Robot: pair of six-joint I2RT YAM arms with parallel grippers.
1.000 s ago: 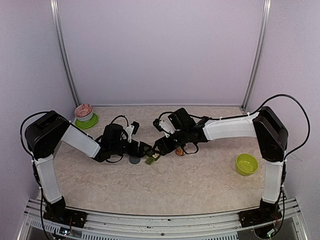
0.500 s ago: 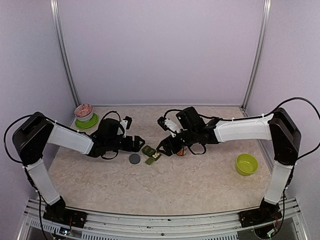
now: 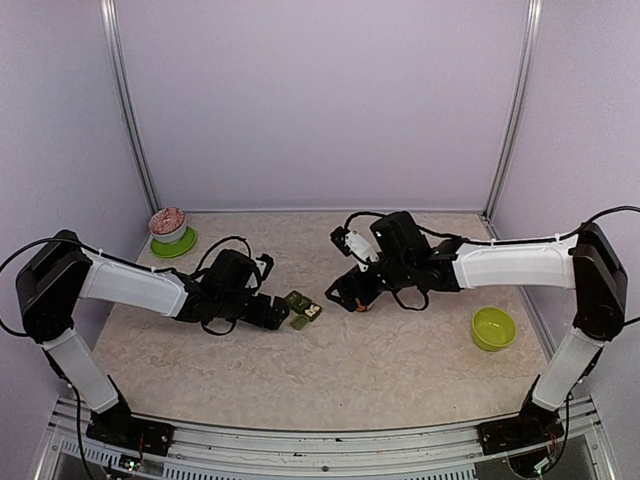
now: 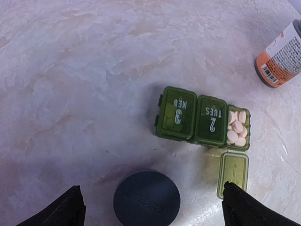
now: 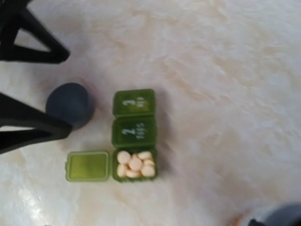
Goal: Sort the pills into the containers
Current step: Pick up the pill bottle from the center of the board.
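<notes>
The containers [image 4: 195, 118] are a dark green strip of three compartments; two lids are shut, marked 3 and 2. The end one stands open with its lid [image 4: 232, 175] folded out, and pale pink pills [image 4: 236, 128] fill it. The right wrist view also has the containers [image 5: 134, 121] and pills [image 5: 135, 164]. My left gripper [image 4: 150, 207] is open, straddling a dark round cap [image 4: 147, 197] just left of the strip. My right gripper [image 3: 345, 290] hovers right of the containers [image 3: 303, 308], over an orange pill bottle [image 3: 360, 303]; its fingers are open.
The orange bottle [image 4: 281, 56] stands upright, right of the strip. A lime-green bowl [image 3: 493, 328] sits at the right. At the back left stands a small bowl with pinkish contents [image 3: 168, 224] on a green plate. The left fingers [image 5: 28, 127] reach in beside the cap [image 5: 69, 104].
My left gripper has moved over the dark cap beside the strip. The right arm has drawn back to the right, away from the containers; the bottle stays put.
</notes>
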